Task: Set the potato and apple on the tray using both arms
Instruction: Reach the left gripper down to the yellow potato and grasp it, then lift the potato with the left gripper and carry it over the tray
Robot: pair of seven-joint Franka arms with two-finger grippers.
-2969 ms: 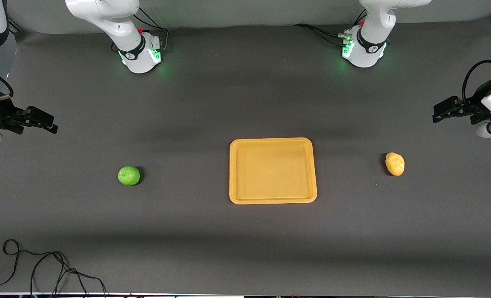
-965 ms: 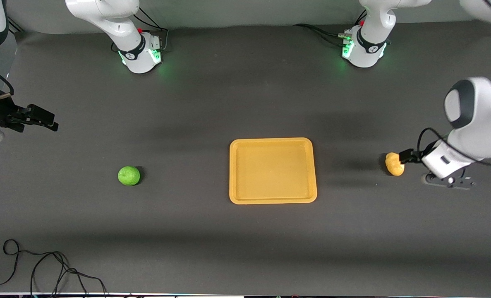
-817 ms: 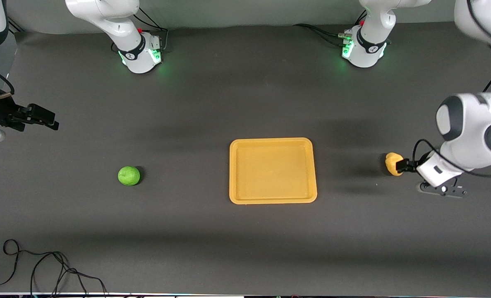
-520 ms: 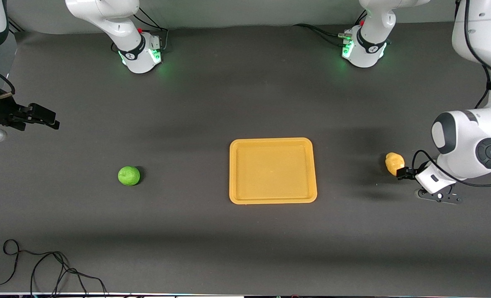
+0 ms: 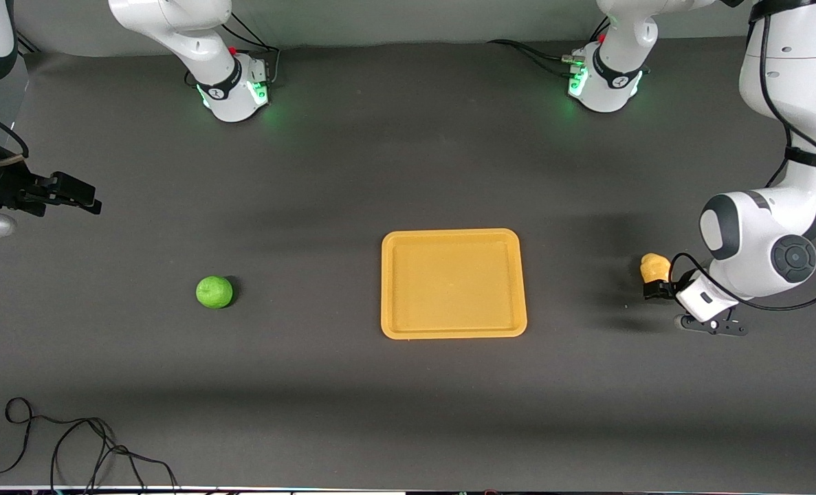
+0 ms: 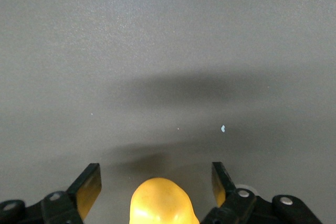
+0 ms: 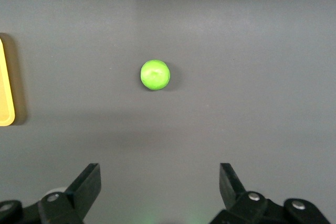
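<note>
The yellow-orange potato (image 5: 654, 267) lies on the dark table toward the left arm's end. My left gripper (image 5: 657, 287) is open and low around it; in the left wrist view the potato (image 6: 160, 203) sits between the two open fingers (image 6: 88, 187), apart from both. The green apple (image 5: 214, 291) lies toward the right arm's end and shows in the right wrist view (image 7: 155, 74). My right gripper (image 5: 71, 194) is open and empty, in the air at the table's end, well off from the apple. The orange tray (image 5: 453, 236) lies empty mid-table.
A loose black cable (image 5: 71, 447) lies at the table's front corner on the right arm's end. The two green-lit arm bases (image 5: 236, 89) stand along the table's back edge. A corner of the tray shows in the right wrist view (image 7: 5, 85).
My left arm has swung down from the table's end and brought its open gripper around the potato. My right gripper has barely shifted. The apple, potato and tray have not moved.
</note>
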